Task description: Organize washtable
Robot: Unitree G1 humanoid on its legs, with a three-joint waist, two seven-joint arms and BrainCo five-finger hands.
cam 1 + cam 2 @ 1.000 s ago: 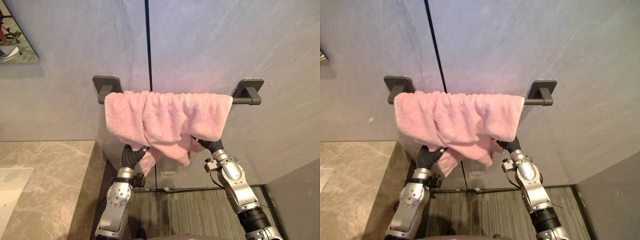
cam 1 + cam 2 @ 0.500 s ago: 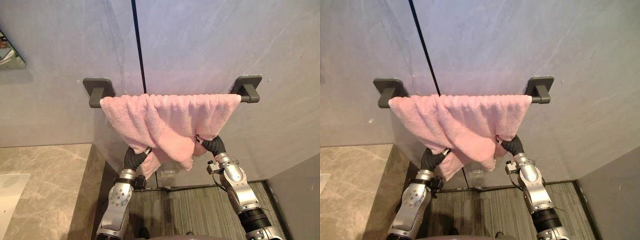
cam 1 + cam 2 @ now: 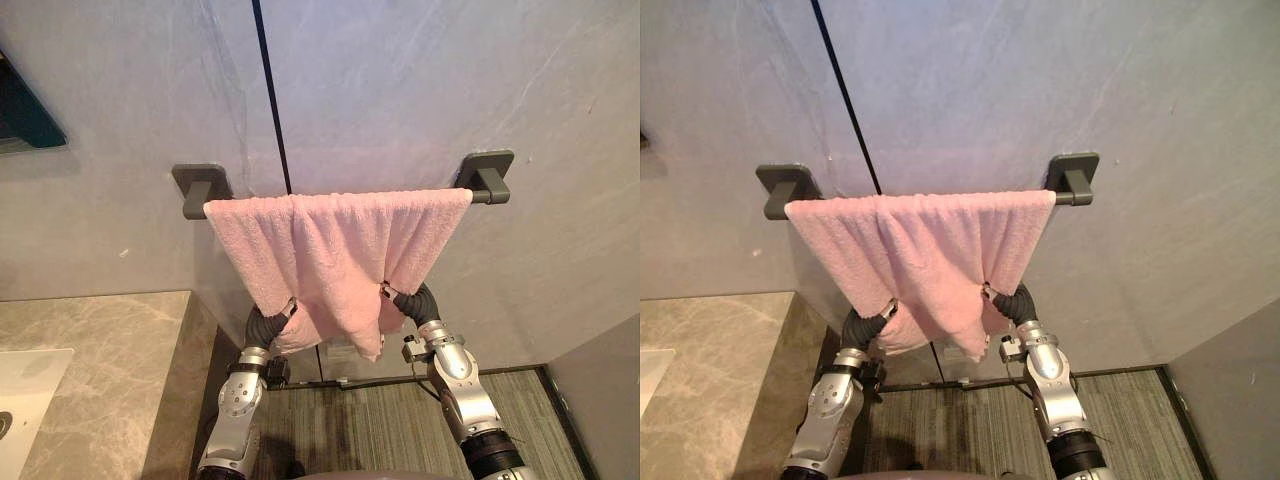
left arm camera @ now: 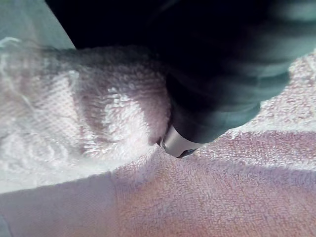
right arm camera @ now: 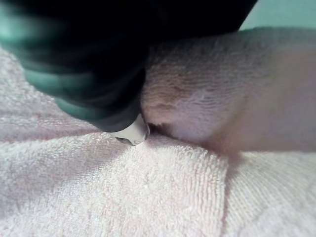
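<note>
left robot hand (image 4: 217, 84) and right robot hand (image 5: 94, 74) pinching pink towel (image 3: 340, 250), towel lengthwise along horizontal rail (image 3: 486, 184)

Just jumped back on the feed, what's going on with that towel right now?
The robot faces the wall-mounted towel bar, where a pink towel hangs spread across nearly the whole rail. Both arms are raised: the left hand and right hand are at the towel's lower part, and their closed fingers pinch the cloth. The bottom edge hangs uneven, gathered toward the middle. The stone counter with its white sink lies to the robot's left.
</note>
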